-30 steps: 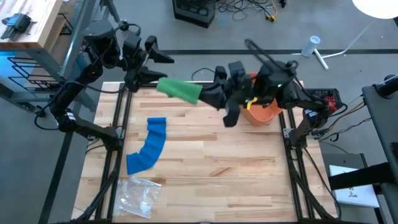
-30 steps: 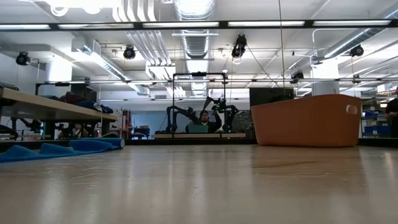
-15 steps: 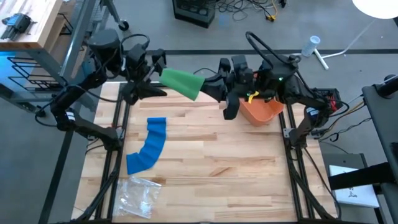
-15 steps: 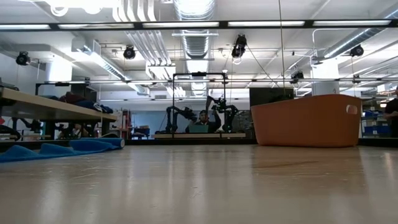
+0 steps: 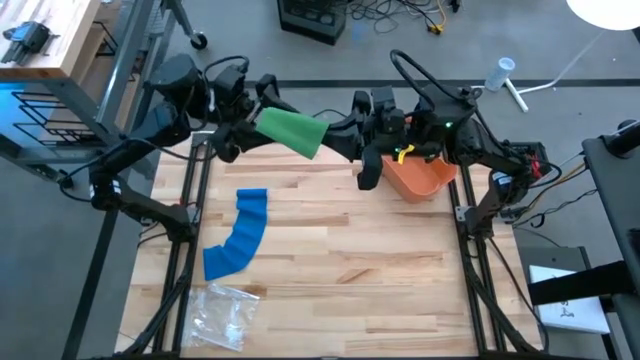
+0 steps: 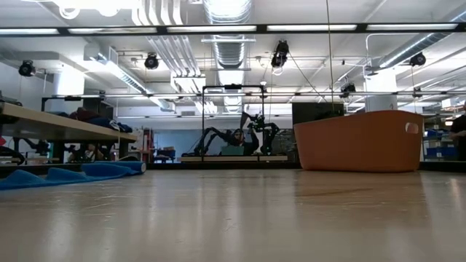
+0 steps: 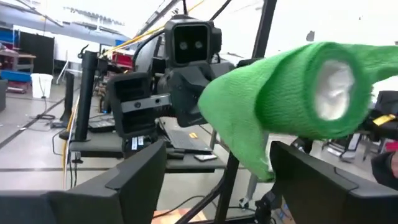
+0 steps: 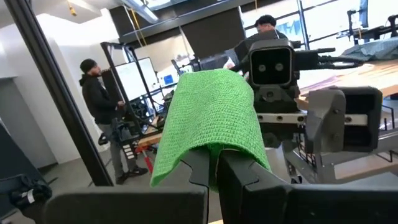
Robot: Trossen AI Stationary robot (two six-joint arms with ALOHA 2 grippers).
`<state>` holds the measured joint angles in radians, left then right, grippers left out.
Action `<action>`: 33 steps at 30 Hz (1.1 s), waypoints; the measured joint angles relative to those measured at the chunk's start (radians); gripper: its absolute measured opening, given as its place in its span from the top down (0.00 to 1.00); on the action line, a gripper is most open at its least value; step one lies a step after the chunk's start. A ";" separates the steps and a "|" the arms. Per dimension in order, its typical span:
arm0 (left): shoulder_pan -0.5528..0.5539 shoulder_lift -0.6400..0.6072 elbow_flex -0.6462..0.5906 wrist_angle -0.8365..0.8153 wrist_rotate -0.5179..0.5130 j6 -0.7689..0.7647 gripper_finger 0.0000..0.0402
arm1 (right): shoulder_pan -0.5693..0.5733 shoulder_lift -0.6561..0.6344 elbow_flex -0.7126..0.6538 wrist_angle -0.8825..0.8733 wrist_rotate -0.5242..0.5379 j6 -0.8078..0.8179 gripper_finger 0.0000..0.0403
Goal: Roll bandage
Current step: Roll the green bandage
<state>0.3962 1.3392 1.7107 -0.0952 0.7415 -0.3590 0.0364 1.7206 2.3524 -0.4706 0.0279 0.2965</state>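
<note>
High view: right pincer (image 5: 322,140) clamps one end of the green bandage (image 5: 290,131) above the worktop's (image 5: 330,270) far edge; left pincer (image 5: 258,104), spread wide, straddles the other end.

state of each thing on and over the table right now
green bandage: held in the air, loosely rolled
right gripper: shut on the green bandage
left gripper: jaws open beside the bandage
blue bandage: unrolled, flat on the table
orange bin: upright
plastic bag: crumpled

the left claw (image 5: 262,100) has closed in on the green bandage (image 5: 291,132) (now lifted, nearer the table's far edge).
</note>
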 joint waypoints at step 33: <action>0.075 0.034 -0.045 -0.004 -0.163 0.052 1.00 | -0.022 0.013 -0.003 0.079 -0.053 0.050 0.99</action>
<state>0.4713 1.3729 1.6657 -0.0993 0.5782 -0.3068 0.0147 1.7336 2.3493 -0.3917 -0.0247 0.3464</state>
